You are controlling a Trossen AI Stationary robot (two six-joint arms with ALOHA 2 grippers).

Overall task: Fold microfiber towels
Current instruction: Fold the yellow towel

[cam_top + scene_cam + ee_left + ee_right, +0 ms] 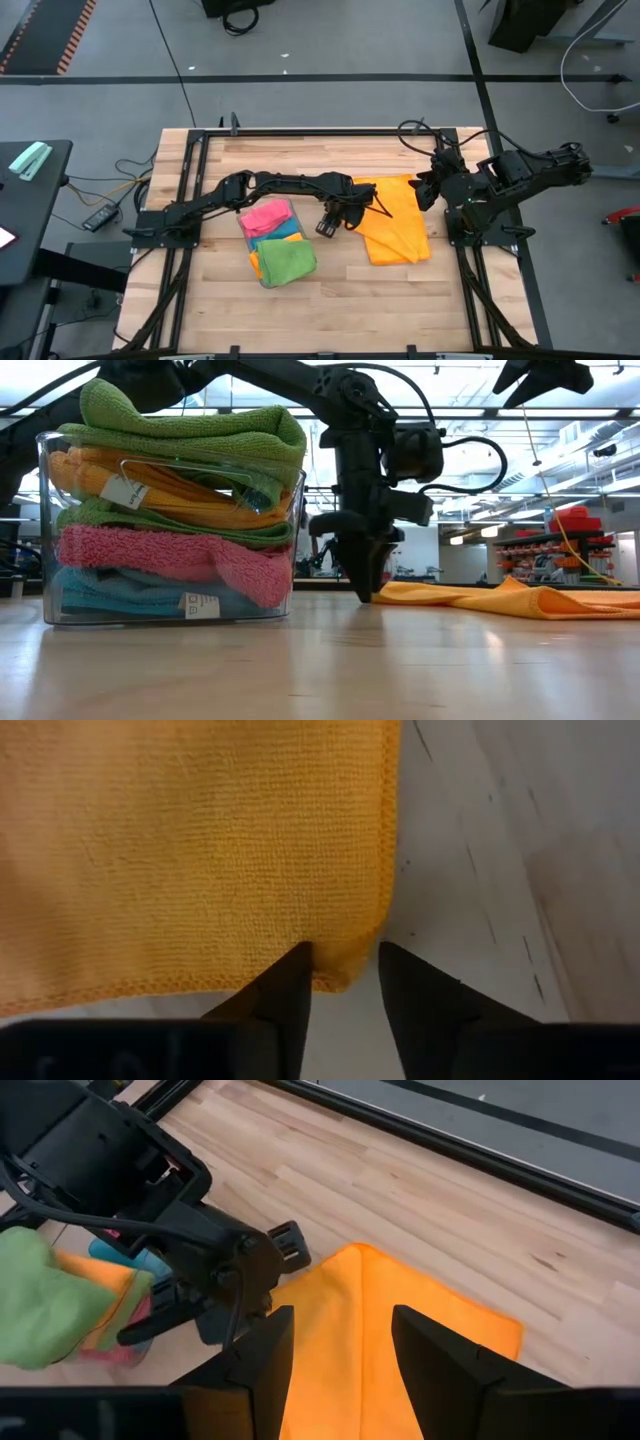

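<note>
left hand (342, 982): fingers parted astride orange towel (190, 850) corner on counter (500, 870) | right hand (340, 1355): open above towel

Left arm stretches from nine o'clock toward mid-bench, its left hand (333, 222) pointed straight down with fingers (285, 995) parted, tips at the surface. Right arm is drawn back at three o'clock, its right hand (335, 1350) raised, fingers apart and gripping nothing

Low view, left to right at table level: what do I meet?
Clear tray stacked with folded towels → left gripper, tips down at the orange towel's near corner → orange towel lying flat, running off to the right.
</note>
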